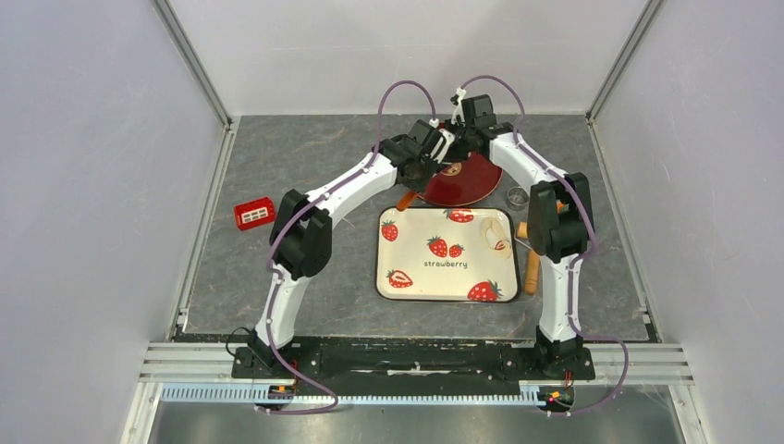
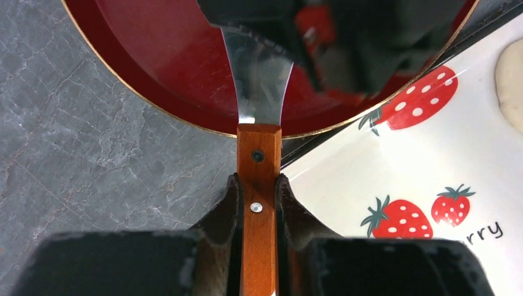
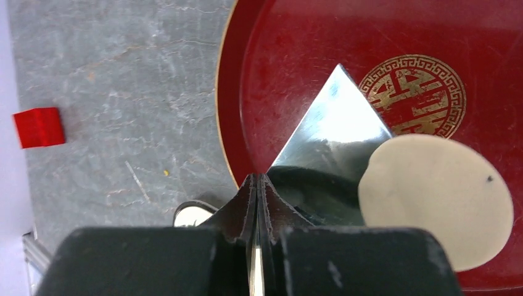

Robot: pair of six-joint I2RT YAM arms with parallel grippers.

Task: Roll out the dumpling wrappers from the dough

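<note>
The thin round cream dumpling wrapper (image 3: 441,200) lies on the round red plate (image 3: 290,55), with its edge over the wooden-handled steel spatula (image 2: 259,160), which the left jaws grasp. The right jaws are clenched on nothing. It is best to draw the blade out flat and slowly.

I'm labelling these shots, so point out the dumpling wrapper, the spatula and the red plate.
dumpling wrapper (image 3: 435,200), right wrist view, centre of the pale disc.
spatula (image 2: 259,179), left wrist view, wooden handle below the blade.
red plate (image 3: 290,74), right wrist view, bare red surface inside the rim.
</note>
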